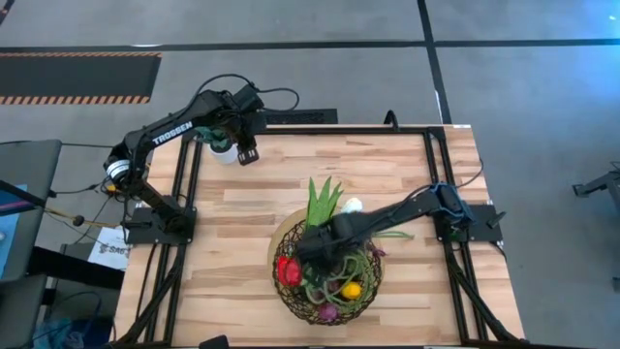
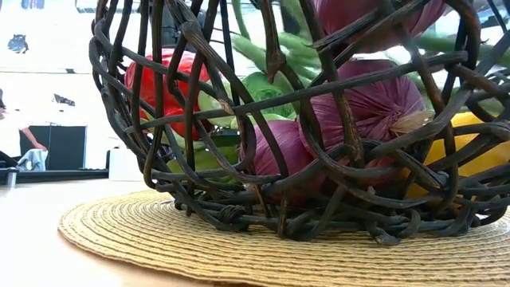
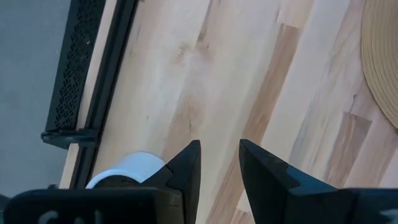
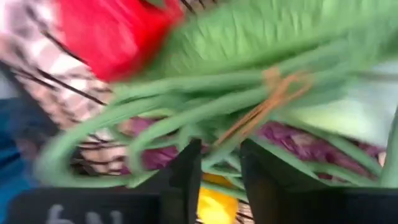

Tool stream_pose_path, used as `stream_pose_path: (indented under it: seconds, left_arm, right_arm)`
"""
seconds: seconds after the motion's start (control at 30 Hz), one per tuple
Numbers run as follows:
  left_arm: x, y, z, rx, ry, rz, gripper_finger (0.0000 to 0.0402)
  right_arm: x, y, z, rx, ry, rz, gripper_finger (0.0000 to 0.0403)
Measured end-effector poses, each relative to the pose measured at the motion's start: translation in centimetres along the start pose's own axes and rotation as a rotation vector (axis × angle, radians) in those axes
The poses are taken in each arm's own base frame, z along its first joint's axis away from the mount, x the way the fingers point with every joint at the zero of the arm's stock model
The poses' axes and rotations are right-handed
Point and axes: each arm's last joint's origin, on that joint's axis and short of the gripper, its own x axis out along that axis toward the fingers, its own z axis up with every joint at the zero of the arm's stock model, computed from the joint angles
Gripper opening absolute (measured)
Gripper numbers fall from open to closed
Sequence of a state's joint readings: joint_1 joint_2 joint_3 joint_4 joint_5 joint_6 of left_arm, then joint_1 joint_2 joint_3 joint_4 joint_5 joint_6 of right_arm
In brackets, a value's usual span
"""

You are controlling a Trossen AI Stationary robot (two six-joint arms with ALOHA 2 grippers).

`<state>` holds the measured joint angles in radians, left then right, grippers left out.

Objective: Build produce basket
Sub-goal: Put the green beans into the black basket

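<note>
The dark woven-wire basket stands on a round straw mat at the table's near middle. In it lie the red pepper, the yellow lemon, the purple bunch and the looped green beans. The green leafy stalk and the white leek end stick out over the far rim. My right gripper reaches down into the basket, open, with the bean loops just past its tips. My left gripper waits open over the far left of the table. My right gripper points down into the basket from the table's right, and the green bean strands cross right in front of its fingertips. Blur keeps me from telling whether the fingers touch them.
A small white-potted plant stands at the far left corner, beside my left gripper. Black frame rails run along the left and right sides of the table. Bare wood lies left of the basket.
</note>
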<state>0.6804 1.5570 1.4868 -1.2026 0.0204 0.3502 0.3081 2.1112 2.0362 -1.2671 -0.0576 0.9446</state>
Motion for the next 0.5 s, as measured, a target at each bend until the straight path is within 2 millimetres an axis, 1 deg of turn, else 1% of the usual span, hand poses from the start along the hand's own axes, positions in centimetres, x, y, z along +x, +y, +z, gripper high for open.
stream_pose_path:
  seconds: [0.13,0.23,0.37,0.5]
  left_arm:
    - [0.0,0.0,0.0,0.012,0.004,-0.001,0.0097]
    - [0.0,0.0,0.0,0.013,0.004,-0.001,0.0097]
    - [0.0,0.0,0.0,0.027,0.004,-0.001,0.0097]
    - [0.0,0.0,0.0,0.032,0.003,-0.001,0.0097]
  right_arm:
    - [-1.8,-0.5,1.7,0.027,-0.031,0.066,0.0166]
    - [-2.5,-0.7,2.3,0.024,-0.045,0.077,0.0184]
    - [-3.0,-0.7,2.4,0.020,-0.053,0.088,0.0194]
    - [-3.0,-0.5,2.1,0.016,-0.041,0.102,0.0196]
